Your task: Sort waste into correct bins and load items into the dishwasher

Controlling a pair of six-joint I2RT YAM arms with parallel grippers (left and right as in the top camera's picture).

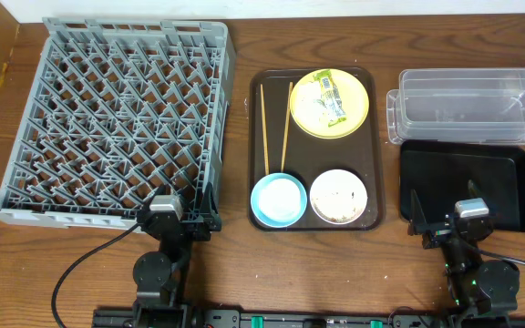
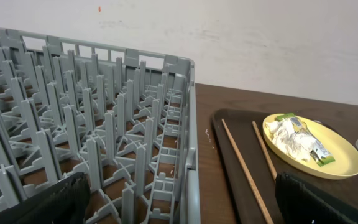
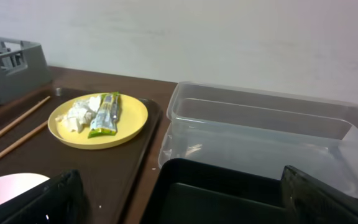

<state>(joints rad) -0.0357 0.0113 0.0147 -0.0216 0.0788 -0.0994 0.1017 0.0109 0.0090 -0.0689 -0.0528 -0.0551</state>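
While the left end effector (image 1: pixel 175 217) and right end effector (image 1: pixel 454 219) stand spread and empty, waste sorting appears the step in hand: the wrapper (image 1: pixel 331 98) lies on the plate (image 1: pixel 355 120), so the next move calls for reaching and pinching it.

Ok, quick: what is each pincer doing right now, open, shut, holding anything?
Left pincer: open, holding nothing.
Right pincer: open, holding nothing.
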